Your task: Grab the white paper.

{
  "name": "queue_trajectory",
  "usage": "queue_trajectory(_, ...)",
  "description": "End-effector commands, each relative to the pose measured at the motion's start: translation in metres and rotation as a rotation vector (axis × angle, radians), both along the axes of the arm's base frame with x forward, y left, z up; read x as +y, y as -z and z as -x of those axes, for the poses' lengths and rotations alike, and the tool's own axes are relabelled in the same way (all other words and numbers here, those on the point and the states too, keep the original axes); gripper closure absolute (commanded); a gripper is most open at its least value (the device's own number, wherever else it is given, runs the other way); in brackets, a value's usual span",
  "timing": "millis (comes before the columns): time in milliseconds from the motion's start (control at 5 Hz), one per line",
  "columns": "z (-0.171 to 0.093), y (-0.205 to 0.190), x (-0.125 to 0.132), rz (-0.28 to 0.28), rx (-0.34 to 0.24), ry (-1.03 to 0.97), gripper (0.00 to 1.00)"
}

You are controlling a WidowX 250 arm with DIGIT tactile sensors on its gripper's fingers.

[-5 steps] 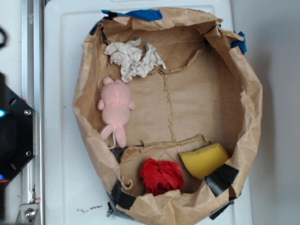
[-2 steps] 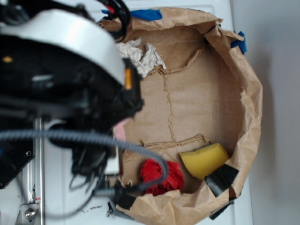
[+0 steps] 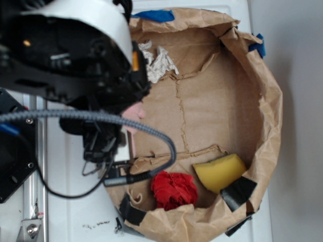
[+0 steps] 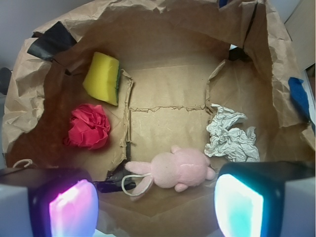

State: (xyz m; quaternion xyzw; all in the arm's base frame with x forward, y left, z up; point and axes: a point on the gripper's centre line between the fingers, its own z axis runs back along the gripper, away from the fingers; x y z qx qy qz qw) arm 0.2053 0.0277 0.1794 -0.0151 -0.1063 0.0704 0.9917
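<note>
White tabletop carries my brown bag; I see the white paper lying right of the pink toy, my hand wide apart, empty above.

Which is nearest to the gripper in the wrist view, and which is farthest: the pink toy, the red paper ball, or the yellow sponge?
From the gripper, which is open:
1. Pink toy, just ahead between the fingers.
2. Red paper ball, farther in, to the left in the picture.
3. Yellow sponge, farthest, beyond the red ball.
</note>
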Motion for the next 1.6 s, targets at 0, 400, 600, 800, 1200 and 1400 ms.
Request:
queue_trajectory(0,-0.003,-0.008,0.004,-0.003,-0.027,-0.016,0.0)
queue_trajectory(400,-0.039,0.036,0.019,-0.052,-0.056,-0.082,0.0)
queue_trajectory(600,-0.046,0.057,0.029,-0.075,-0.044,-0.089,0.0)
queue_trajectory(800,-0.046,0.08,0.044,-0.111,-0.013,-0.097,0.0)
queue_trajectory(1200,-0.041,0.103,0.07,-0.123,0.113,-0.124,0.0)
queue_trajectory(1400,-0.036,0.107,0.076,-0.134,0.122,-0.116,0.0)
